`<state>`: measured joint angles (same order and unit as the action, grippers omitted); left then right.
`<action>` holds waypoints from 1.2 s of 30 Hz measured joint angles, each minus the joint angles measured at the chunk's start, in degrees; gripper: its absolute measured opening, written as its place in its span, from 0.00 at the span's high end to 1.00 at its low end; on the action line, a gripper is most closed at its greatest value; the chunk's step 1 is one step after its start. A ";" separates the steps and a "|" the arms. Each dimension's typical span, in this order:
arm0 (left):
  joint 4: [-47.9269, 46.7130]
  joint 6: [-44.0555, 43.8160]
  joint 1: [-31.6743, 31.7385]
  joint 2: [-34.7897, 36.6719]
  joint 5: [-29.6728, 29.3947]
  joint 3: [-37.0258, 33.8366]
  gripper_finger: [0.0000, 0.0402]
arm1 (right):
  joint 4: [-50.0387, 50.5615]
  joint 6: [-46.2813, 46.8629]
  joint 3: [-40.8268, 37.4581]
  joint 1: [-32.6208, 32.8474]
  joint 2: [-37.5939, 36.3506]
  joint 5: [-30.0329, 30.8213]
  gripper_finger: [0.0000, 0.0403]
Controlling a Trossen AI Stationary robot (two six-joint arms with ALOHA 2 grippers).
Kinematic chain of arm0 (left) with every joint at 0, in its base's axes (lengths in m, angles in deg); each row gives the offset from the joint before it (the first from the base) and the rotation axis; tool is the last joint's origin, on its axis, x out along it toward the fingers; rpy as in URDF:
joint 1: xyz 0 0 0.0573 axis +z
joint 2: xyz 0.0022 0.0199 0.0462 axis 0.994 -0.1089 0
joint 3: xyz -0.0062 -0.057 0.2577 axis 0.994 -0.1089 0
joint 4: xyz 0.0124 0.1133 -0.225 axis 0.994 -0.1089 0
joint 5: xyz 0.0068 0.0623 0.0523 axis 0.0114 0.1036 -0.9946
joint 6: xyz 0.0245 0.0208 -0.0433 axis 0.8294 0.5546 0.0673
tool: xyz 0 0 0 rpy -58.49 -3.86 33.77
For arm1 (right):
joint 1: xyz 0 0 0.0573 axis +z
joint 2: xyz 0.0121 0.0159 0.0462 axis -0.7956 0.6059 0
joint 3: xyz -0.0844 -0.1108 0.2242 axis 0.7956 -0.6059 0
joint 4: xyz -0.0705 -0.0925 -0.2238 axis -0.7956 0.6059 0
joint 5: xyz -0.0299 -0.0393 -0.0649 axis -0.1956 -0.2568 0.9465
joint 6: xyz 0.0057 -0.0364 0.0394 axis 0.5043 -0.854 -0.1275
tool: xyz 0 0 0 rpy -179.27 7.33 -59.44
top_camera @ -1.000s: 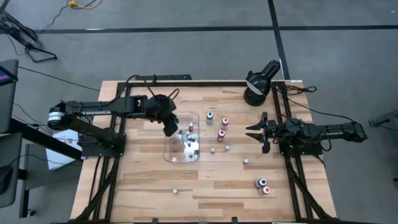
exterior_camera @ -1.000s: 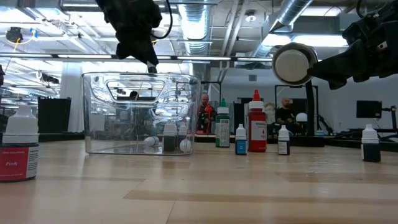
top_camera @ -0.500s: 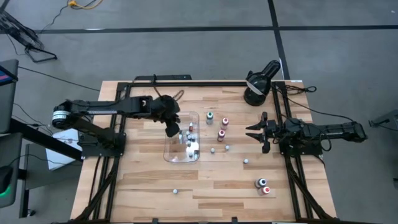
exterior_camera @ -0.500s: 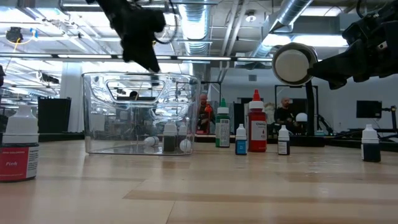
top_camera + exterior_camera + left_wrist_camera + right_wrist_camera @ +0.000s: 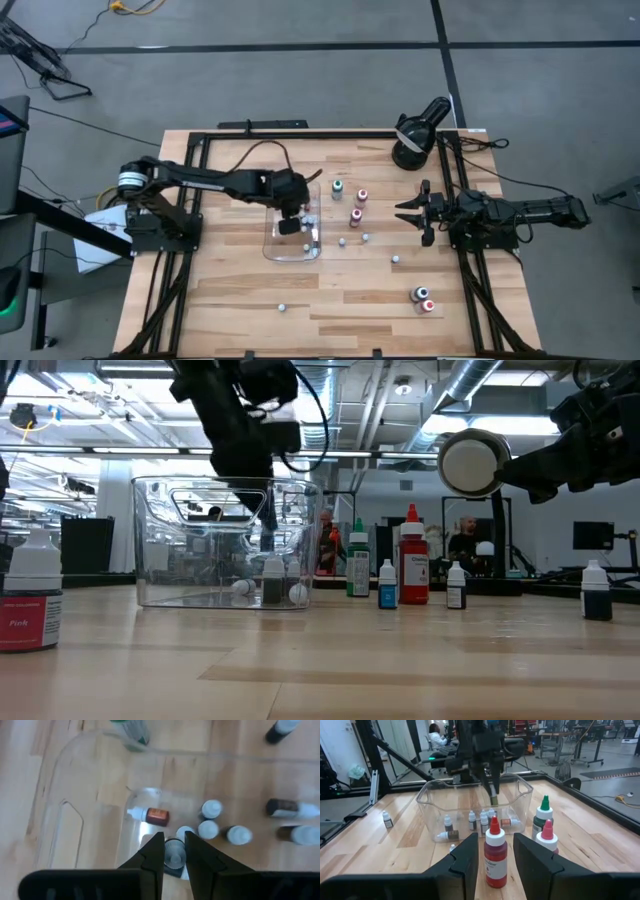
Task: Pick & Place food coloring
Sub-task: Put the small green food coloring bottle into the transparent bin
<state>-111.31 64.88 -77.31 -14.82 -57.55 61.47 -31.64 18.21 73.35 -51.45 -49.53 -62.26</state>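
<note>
The food coloring is a set of tiny bottles. Several lie or stand in the clear tray (image 5: 272, 246) (image 5: 75, 820). Others stand on the wood to its right, among them a green-capped one (image 5: 337, 186) and a red one (image 5: 495, 855). My left gripper (image 5: 290, 226) (image 5: 174, 847) reaches down into the tray, shut on one small bottle (image 5: 174, 857). My right gripper (image 5: 405, 213) (image 5: 495, 845) waits open at the table's right side. It points level toward the tray, and the red bottle stands ahead of its fingers. My left gripper pinches the small bottle between its two fingers, on opposite sides of it just below the cap (image 5: 174, 854). The fingers (image 5: 493, 790) come from above, slanting down into the tray. The bottle hangs at their tips (image 5: 493, 800), above the bottles on the tray's floor.
A black round lamp-like device (image 5: 415, 135) (image 5: 470, 460) stands at the far right corner. Loose bottles stand near the right front (image 5: 423, 298), and one small one stands at the front (image 5: 282, 307). A small pink-labelled bottle (image 5: 30, 605) stands close to the low camera.
My left gripper has moved toward the table's right edge and down, from above the tray's far left rim into the tray. Its wrist has rolled on the way, and its fingers have stayed shut.
</note>
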 joint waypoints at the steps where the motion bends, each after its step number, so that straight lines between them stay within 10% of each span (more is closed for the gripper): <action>1: -0.05 0.40 -0.05 -0.61 -0.61 0.00 0.87 | 0.01 0.02 0.01 0.00 0.00 0.00 0.72; 25: 1.08 1.11 -0.77 -3.55 -4.99 -0.83 0.87 | 0.01 0.01 0.00 -0.01 0.00 0.02 0.72; 36: 2.93 16.31 -1.94 -3.49 -4.86 -3.18 0.87 | 0.01 0.00 0.01 0.00 0.00 0.02 0.72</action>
<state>-108.38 81.19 -79.25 -18.30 -62.41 58.29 -31.63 18.21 73.36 -51.46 -49.53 -62.24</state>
